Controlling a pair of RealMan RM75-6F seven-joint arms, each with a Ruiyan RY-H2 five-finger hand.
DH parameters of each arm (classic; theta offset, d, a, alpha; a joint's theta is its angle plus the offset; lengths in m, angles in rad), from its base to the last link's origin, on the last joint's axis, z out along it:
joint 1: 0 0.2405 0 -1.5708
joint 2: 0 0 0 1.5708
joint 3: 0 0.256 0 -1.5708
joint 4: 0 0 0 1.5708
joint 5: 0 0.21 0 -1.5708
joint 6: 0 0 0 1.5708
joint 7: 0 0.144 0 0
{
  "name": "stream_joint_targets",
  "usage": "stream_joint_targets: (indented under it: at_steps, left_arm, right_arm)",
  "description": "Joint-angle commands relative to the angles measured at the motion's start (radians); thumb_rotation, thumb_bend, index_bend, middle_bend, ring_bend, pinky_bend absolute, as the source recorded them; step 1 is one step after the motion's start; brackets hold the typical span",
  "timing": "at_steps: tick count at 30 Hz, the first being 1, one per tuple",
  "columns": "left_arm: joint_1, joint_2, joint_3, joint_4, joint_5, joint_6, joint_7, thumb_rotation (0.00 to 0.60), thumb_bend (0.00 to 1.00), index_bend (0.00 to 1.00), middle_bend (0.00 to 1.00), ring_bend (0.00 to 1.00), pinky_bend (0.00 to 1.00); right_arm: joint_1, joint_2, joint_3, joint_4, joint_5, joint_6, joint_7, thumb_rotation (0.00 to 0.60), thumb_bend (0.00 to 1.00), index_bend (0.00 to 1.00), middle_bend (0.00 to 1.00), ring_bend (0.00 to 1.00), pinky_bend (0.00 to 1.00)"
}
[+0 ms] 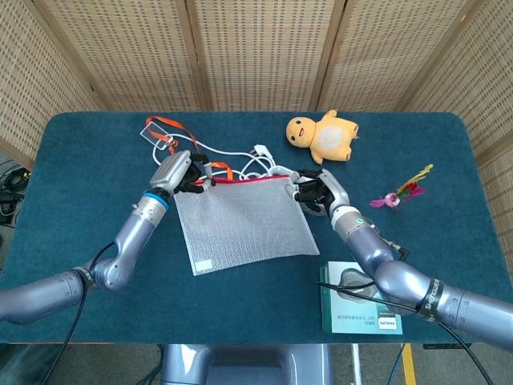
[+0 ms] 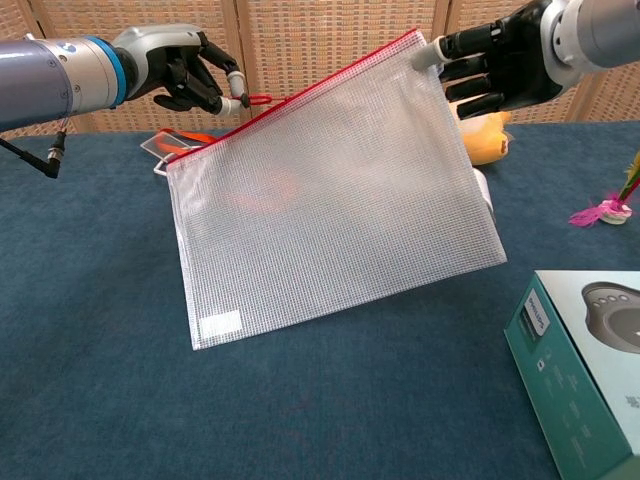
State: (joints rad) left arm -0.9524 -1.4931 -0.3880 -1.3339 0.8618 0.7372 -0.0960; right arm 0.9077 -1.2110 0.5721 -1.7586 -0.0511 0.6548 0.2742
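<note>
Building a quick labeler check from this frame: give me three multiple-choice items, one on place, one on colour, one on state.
1. Where does the green box lie?
A. at the near edge, by the right arm
B. next to the plush toy
C. under the mesh pouch

2. What colour is the zipper edge of the mesh pouch?
A. blue
B. red
C. yellow

3. How is the pouch held?
A. lying flat, untouched
B. by the left robot hand alone
C. lifted at its top edge, the right robot hand on one corner and the left on the zipper pull

Answers: 1 A, the head view shows it near the front edge; 2 B, a red strip runs along the top; 3 C, the chest view shows the right hand at a top corner and the left on the zipper pull.
</note>
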Motion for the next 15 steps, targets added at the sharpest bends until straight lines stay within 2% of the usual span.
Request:
stream_joint_targets:
  at_steps: [1,15]
  left_arm:
    - [0.004,0.023,0.008,-0.008,-0.002,-0.008,0.011,0.600,0.99,0.93,0.99,0.91,0.97]
    - [0.011,0.096,0.024,0.017,-0.037,-0.048,0.022,0.600,1.00,0.93,0.99,0.91,0.97]
  right_arm:
    - [-0.008,0.020,0.006,0.010,0.002,-0.016,0.021,0.600,0.75,0.73,0.95,0.94,1.00]
    - [-0.015,0.085,-0.008,0.073,0.029,-0.058,0.080,0.600,0.75,0.73,0.95,0.94,1.00]
